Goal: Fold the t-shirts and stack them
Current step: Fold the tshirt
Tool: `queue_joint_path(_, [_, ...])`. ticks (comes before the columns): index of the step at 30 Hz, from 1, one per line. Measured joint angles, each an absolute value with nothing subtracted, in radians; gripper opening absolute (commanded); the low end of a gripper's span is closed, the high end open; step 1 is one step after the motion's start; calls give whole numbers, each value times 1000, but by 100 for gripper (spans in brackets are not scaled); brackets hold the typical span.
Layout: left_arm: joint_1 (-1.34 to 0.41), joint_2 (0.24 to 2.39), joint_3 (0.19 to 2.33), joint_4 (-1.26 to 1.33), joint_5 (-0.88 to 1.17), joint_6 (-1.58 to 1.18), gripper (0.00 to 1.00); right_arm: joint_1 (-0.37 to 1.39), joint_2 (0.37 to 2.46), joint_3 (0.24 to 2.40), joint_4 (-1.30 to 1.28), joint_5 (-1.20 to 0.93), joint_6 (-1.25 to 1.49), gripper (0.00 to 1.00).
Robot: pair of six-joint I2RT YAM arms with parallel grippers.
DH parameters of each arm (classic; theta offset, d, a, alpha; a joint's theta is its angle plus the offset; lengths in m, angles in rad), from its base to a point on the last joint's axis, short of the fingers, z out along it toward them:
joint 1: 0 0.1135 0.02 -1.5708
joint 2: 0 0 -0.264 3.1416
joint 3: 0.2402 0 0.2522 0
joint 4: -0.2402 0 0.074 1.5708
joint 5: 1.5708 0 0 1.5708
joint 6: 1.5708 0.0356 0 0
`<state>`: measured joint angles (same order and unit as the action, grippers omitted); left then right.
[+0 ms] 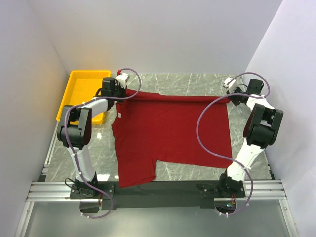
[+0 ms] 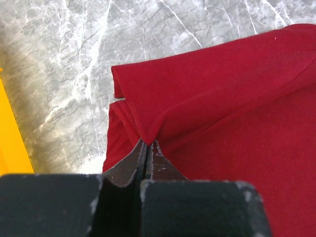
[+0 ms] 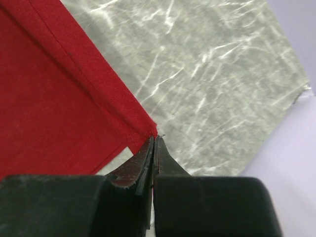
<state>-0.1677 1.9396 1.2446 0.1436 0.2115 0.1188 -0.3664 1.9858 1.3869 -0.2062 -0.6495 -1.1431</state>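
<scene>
A dark red t-shirt (image 1: 170, 131) lies spread on the marble table, with a small white label (image 1: 120, 115) near its left edge. My left gripper (image 1: 120, 90) is at the shirt's far left corner. In the left wrist view its jaws (image 2: 148, 144) are shut on a pinched fold of the red cloth (image 2: 222, 98). My right gripper (image 1: 232, 97) is at the far right corner. In the right wrist view its jaws (image 3: 154, 139) are shut on the hemmed corner of the shirt (image 3: 59, 108). The far edge runs as a taut folded band between the two grippers.
A yellow tray (image 1: 84, 91) stands at the far left beside the left arm, and its edge (image 2: 10, 143) shows in the left wrist view. White walls close in the table on three sides. Purple cables loop from both arms over the shirt's sides.
</scene>
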Motion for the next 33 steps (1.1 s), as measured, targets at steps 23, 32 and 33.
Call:
queue_joint_path(23, [-168,1937,1228,128,189,115,25,-385,1983,1337,-276,-670,-1206,33])
queue_joint_path(32, [-166,1832,1176,153,198,83,69,-447,1928,1310,-344,-701,-1222,54])
queue_joint_path(33, [-166,1814,1174,161,206,73,75,-451,1914,1310,-357,-704,-1221,54])
